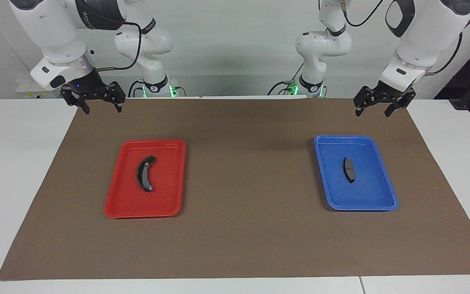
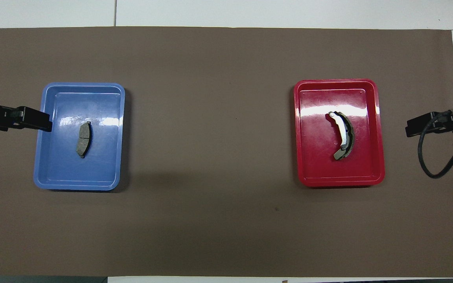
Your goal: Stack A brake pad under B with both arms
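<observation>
The right gripper (image 1: 100,105) hangs open, empty, over the mat edge; the long black arc-shaped pad B (image 1: 145,173) lies in the red tray (image 1: 125,204), lengthwise away from the robots. The short grey half-moon A brake pad (image 1: 349,170) lies likewise in the blue tray (image 1: 382,196), nearest the open, empty left gripper (image 1: 372,109).

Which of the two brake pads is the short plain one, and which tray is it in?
The small grey half-moon pad in the blue tray; the pad in the red tray is a longer curved arc.
</observation>
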`<action>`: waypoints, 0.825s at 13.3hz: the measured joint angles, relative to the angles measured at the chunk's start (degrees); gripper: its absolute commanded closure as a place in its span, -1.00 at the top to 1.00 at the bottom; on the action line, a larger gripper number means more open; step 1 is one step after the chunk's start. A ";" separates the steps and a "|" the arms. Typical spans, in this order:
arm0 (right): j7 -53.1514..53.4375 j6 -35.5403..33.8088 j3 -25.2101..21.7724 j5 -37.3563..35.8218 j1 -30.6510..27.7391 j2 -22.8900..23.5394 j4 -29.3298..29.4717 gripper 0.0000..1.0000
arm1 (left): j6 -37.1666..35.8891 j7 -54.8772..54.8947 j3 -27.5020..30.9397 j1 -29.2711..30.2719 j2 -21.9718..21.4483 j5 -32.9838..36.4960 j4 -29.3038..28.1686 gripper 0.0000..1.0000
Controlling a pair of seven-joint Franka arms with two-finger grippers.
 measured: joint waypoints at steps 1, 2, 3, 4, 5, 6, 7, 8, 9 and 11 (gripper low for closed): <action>0.00 0.48 0.00 0.11 0.03 0.02 -0.26 0.98 | 1.28 0.05 0.33 0.01 0.03 0.00 -1.59 0.97; 0.00 1.16 0.01 0.33 0.05 0.06 -0.66 0.98 | 3.12 0.08 0.58 0.04 0.07 0.00 -3.51 0.97; 0.00 1.96 0.02 0.65 0.11 0.18 -1.18 0.98 | 5.80 0.09 0.81 0.05 0.13 0.01 -5.91 0.97; 0.00 2.82 0.03 0.99 0.32 0.44 -1.70 0.98 | 9.11 0.38 1.21 0.07 0.21 0.02 -8.53 0.97; 0.30 3.90 0.03 1.33 0.76 0.95 -2.20 0.98 | 12.97 1.37 1.76 0.11 0.32 0.02 -11.40 0.97; 0.96 4.95 0.04 1.52 1.17 1.68 -2.68 0.98 | 16.85 2.77 2.31 0.17 0.46 0.02 -14.21 0.97; 1.51 6.12 0.04 1.85 1.51 2.58 -3.21 0.98 | 20.79 3.93 2.76 0.27 0.63 0.02 -16.99 0.97; 1.70 7.62 0.05 2.59 2.01 3.80 -3.69 0.98 | 26.11 4.74 3.00 0.46 0.85 0.02 -20.48 0.97; 2.12 9.20 0.07 3.08 2.68 5.16 -4.12 0.98 | 31.58 5.15 3.13 0.53 1.20 0.02 -24.06 0.97; 3.70 12.93 0.08 3.30 3.89 7.46 -5.71 0.98 | 39.18 5.24 3.14 0.53 2.44 0.02 -29.31 0.97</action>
